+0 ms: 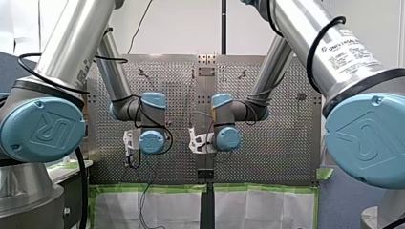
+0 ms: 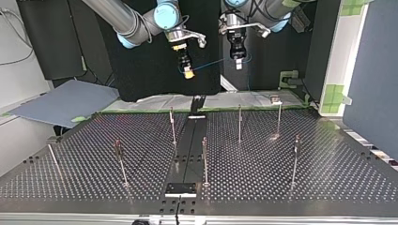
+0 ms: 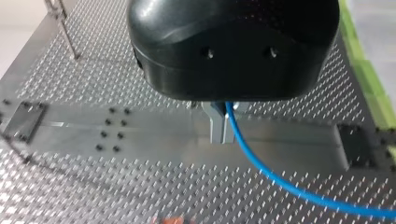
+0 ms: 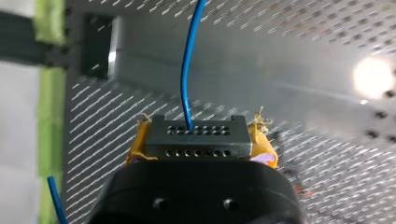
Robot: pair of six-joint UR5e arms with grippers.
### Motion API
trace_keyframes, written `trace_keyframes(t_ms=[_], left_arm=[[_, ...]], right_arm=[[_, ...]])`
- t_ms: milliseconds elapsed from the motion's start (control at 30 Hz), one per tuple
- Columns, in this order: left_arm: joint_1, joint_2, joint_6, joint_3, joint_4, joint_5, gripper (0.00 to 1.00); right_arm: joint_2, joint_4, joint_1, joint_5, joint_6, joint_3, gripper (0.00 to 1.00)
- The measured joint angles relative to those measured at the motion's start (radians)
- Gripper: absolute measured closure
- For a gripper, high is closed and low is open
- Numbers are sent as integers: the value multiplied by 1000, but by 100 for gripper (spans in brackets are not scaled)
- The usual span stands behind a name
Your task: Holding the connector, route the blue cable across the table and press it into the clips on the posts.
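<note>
In the right wrist view my right gripper is shut on a grey metal connector with rows of small holes, clamped between the yellow pads. The blue cable leaves the connector and runs ahead over the table. In the left wrist view my left gripper has its metal fingers shut on the blue cable, which trails off to one side. In the top view both grippers hang high above the table's far edge, my right gripper left of my left gripper, with the cable strung between them.
Several thin upright posts stand on the perforated table, among them one left of the centre rail, one right of it and one nearer the camera. A dark rail runs down the middle. Green tape edges the table.
</note>
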Motion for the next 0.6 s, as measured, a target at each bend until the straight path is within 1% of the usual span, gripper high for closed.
trace_keyframes(t_ms=[133, 233, 367, 500, 600], left_arm=[[22, 34, 2, 6, -34, -32, 100], [46, 60, 4, 8, -60, -42, 100], [79, 94, 2, 8, -94, -25, 100], [117, 132, -1, 13, -132, 4, 100], [139, 159, -9, 19, -159, 11, 100]], right_arm=[[-34, 34, 7, -14, 0, -32, 100], [-62, 62, 14, -17, 0, -59, 100], [-96, 96, 22, -27, 6, -93, 100], [-134, 128, 32, -51, 21, -130, 100], [-149, 139, 38, -68, 30, -145, 100]])
